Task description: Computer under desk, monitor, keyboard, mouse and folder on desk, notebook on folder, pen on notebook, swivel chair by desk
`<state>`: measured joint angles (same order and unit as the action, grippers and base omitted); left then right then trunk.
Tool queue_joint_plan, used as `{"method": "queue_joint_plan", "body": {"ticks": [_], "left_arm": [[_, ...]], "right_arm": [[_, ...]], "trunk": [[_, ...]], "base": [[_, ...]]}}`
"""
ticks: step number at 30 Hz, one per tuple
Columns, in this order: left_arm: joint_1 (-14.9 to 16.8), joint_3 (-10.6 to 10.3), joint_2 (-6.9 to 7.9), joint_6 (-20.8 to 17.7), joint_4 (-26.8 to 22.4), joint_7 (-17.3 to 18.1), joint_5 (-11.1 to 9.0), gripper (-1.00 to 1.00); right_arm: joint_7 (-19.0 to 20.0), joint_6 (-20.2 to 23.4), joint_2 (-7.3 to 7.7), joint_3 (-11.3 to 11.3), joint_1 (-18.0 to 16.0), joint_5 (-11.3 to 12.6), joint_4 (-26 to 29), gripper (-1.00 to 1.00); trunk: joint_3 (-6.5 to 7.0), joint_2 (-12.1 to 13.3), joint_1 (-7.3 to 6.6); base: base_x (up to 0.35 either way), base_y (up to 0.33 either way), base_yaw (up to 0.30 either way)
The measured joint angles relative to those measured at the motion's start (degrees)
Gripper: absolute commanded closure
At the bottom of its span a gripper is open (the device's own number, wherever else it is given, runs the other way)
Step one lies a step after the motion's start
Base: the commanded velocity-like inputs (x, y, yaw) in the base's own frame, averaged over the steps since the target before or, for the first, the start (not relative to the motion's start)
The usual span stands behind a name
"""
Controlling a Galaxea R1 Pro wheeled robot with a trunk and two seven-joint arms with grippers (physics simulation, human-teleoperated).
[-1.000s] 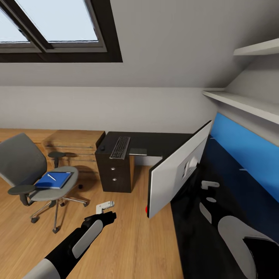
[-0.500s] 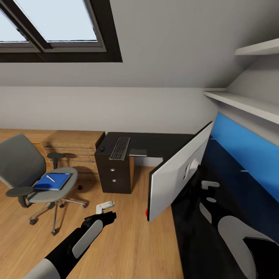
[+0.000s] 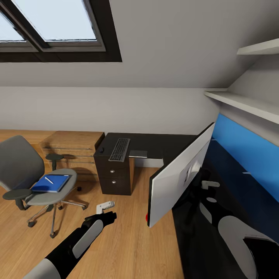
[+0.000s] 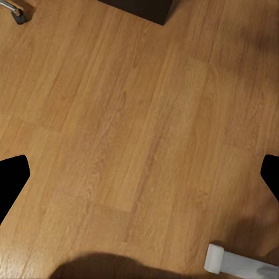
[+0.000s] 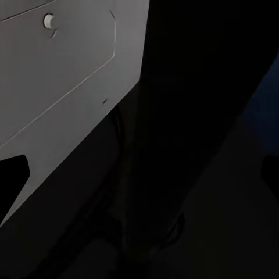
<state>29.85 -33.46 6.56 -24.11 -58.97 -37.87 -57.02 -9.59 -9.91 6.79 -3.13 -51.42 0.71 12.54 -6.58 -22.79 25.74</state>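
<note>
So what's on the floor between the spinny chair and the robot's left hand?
In the head view, bare oak floor separates the swivel chair from the left hand; nothing lies on it.

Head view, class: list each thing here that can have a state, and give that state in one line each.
monitor: tilted, its pale back to the camera, over the desk edge.
keyboard: flat on the desk.
mouse: on the desk beside the keyboard.
folder: flat on the swivel chair seat.
pen: lying on the folder.
left end effector: open, above the floor.
</note>
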Motion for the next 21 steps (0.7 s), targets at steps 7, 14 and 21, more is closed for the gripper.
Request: {"method": "queue_joint_plan", "body": {"ticks": [7,14,21], "left_arm": [[0.0,0.0,-0.02,0.0,0.0,0.0,0.0,-1.00],[0.0,-0.6,-0.04,0.1,0.0,0.0,0.0,-1.00],[0.0,-0.7,-0.02,0.0,0.0,0.0,0.0,-1.00]], "right_arm": [[-0.1,0.0,0.01,0.0,0.0,0.0,0.0,-1.00],[-0.1,0.0,0.07,0.0,0.0,0.0,0.0,-1.00],[-0.2,0.1,1.84,0.0,0.0,0.1,0.0,-1.00]], "trunk": [[0.00,0.0,0.00],[0.00,0.0,0.00],[0.00,0.0,0.00]], "base": [[0.014,-0.007,0.000],[0.052,-0.047,0.000],[0.002,-0.002,0.000]]}}
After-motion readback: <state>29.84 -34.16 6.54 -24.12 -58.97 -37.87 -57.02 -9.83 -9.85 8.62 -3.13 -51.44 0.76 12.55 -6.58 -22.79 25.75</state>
